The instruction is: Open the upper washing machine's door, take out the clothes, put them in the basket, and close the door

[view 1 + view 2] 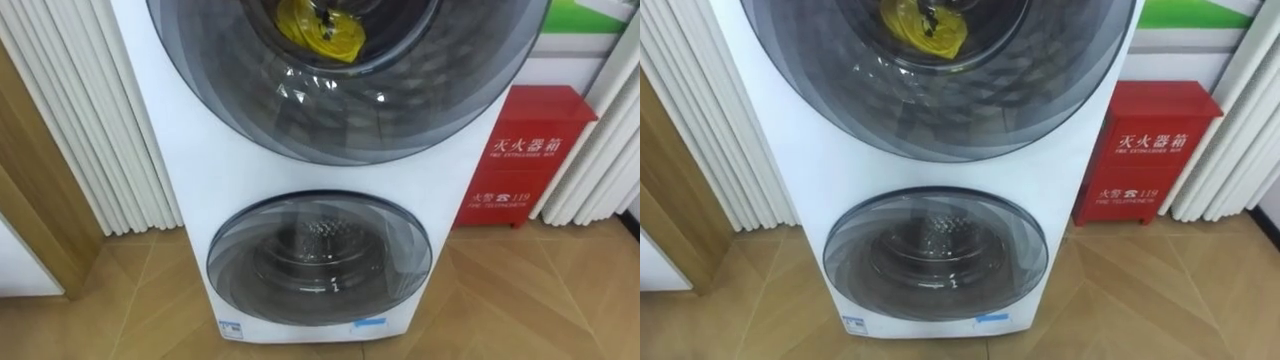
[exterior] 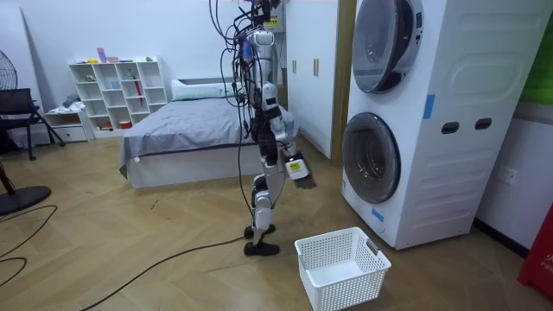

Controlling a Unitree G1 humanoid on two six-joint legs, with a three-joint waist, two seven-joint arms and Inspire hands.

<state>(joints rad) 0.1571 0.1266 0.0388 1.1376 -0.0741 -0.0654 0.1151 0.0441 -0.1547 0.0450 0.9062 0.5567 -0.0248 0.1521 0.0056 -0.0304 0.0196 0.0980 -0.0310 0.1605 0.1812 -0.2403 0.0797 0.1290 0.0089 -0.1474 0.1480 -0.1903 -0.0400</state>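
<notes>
Stands facing the stacked washing machine (image 2: 432, 121), right hand (image 2: 298, 168) held low before the waist (open or closed, cannot tell). Needs, by the look of it, a reach up and forward: yellow cloth (image 1: 322, 30) behind the upper door glass (image 1: 350, 110), well above that hand, untouched.

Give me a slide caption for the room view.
Robot stands facing the stacked washing machine, both doors shut, a white laundry basket on the floor nearby.
</notes>
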